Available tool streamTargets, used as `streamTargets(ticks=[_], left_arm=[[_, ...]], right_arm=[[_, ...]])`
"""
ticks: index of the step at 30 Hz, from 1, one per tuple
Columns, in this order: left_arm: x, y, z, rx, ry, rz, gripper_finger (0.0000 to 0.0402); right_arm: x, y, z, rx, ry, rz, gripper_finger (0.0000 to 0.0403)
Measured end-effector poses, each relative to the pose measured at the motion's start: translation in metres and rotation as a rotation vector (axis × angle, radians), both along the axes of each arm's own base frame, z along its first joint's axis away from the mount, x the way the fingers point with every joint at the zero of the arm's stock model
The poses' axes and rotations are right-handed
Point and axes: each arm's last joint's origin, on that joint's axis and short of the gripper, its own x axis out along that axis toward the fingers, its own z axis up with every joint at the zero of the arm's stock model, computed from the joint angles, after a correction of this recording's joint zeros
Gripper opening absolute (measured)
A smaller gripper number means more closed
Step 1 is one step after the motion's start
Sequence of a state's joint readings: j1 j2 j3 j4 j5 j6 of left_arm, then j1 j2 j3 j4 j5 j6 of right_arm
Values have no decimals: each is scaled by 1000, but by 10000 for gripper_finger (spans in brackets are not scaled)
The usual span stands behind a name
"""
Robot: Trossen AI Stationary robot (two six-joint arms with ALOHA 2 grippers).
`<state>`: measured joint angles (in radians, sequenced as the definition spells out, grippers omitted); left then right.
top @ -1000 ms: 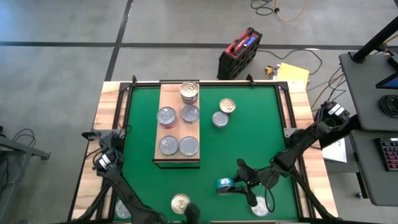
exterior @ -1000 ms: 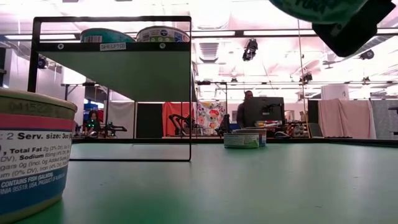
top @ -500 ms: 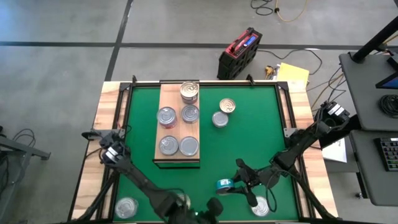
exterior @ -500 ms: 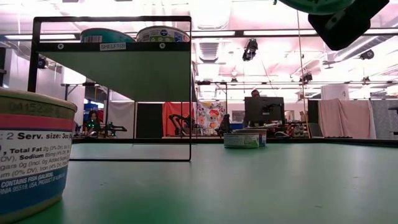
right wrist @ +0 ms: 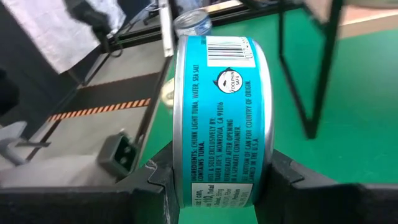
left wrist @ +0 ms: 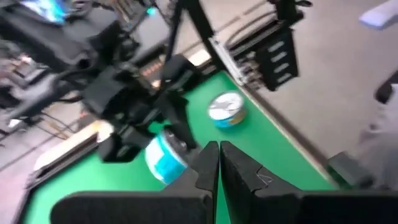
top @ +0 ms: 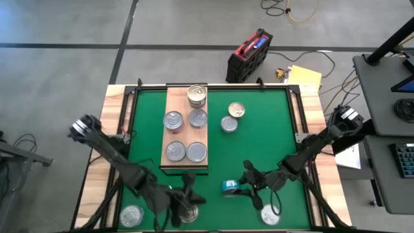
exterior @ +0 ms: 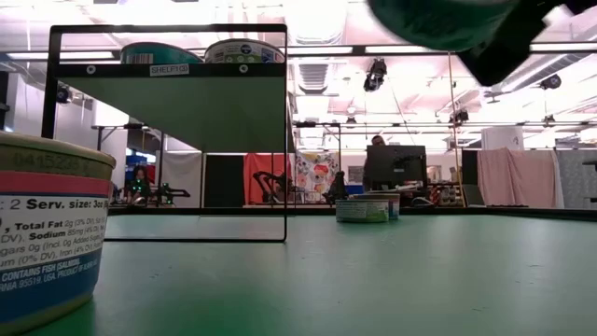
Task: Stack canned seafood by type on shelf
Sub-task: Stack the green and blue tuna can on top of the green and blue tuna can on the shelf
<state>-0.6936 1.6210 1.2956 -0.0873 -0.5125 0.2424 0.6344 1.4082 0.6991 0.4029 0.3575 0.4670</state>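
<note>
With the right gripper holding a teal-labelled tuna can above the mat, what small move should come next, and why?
Probably carry it toward the shelf. The right gripper is shut on the tuna can, lifted near the mat's front edge, well short of the board where five cans sit. The left gripper, shut and empty, is near the front edge too.

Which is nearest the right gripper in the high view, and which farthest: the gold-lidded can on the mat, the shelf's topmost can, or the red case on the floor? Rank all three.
From the right gripper, which holds a teal can:
1. Gold-lidded can, mid-mat, right of the shelf.
2. Topmost can, at the shelf's far end.
3. Red case, beyond the table.
</note>
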Motion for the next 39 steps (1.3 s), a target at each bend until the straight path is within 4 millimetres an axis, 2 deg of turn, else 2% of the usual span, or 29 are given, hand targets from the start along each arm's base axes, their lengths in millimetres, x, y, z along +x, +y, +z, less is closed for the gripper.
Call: streamTargets(ticks=[4,6,8,14,21,25,32,36,39], left_arm=[[-20,34,-22,1,-43,51,0],[-27,46,-35,-11,-45,92,0],[-33,53,-40,-16,-67,129,0],[-36,58,-36,-8,-112,218,0],[-33,48,-20,51,-59,177,7],[-30,35,-9,133,-36,127,49],[-11,11,-8,304,21,63,175],[3,-1,-14,472,34,135,239],[10,-8,-18,593,54,164,265]], right_arm=[[14,-20,2,29,-11,-29,130],[21,-31,3,64,-7,7,130],[27,-39,5,114,-1,55,130],[33,-49,10,281,15,202,130],[34,-48,17,412,-1,202,130],[34,-47,18,513,32,174,130],[35,-46,28,768,40,134,130],[35,-47,29,846,64,108,130],[35,-45,27,846,87,101,130]])
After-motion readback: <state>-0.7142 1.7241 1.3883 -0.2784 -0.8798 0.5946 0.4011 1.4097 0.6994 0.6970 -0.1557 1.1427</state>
